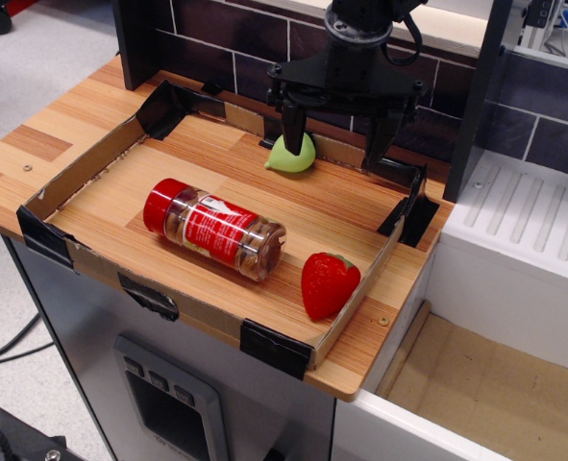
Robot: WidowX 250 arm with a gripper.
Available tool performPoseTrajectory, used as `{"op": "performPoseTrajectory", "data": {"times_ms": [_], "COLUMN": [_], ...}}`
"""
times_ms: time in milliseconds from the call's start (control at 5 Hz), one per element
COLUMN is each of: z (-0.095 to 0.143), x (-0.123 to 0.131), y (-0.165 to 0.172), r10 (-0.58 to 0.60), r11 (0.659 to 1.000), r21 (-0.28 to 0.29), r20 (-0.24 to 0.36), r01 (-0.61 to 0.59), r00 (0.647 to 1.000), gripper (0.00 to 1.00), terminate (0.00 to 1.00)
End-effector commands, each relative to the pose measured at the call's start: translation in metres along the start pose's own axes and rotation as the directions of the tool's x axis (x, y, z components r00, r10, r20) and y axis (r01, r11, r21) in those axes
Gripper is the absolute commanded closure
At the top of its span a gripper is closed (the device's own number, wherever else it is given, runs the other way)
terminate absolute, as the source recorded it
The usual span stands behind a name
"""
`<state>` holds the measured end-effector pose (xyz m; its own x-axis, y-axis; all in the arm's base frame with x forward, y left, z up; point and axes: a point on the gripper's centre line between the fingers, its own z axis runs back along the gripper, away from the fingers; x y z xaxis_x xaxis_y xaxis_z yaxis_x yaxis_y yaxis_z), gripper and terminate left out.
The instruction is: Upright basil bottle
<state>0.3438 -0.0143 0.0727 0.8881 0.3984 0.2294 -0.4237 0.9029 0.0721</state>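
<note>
Near the front edge of the desk, inside the cardboard tray [91,158] | basil bottle [214,229] lies on its side, red cap toward the left edge | gripper [336,134] hangs at the back edge, jaws apart, empty | likely best: descend across the bottle's body near the cap, then pivot upright, clear of the strawberry [329,284].

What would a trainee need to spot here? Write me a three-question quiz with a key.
1. True or false: the basil bottle stands upright.
2. Which object lies nearest the gripper? A) strawberry B) green object C) basil bottle
3. Toward which side of the picture does the bottle's red cap point?

Key
1. False; it lies on its side in the cardboard tray.
2. B
3. Left
</note>
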Motion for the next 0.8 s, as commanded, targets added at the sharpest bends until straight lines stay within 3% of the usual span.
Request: {"op": "performPoseTrajectory", "data": {"times_ms": [0,200,400,600], "z": [0.0,0.009,0.017,0.021], "x": [0.0,0.015,0.027,0.024], "y": [0.0,0.023,0.055,0.091], "r10": [0.0,0.203,0.383,0.524], "r11": [1.0,0.979,0.924,0.851], "r21": [0.0,-0.008,0.017,0.042], "r20": [0.0,-0.002,-0.025,-0.001], "r01": [0.0,-0.203,-0.382,-0.524], "r00": [1.0,0.979,0.924,0.851], "gripper": [0.0,0.0,0.0,0.0], "terminate": [0.0,0.0,0.0,0.0]}}
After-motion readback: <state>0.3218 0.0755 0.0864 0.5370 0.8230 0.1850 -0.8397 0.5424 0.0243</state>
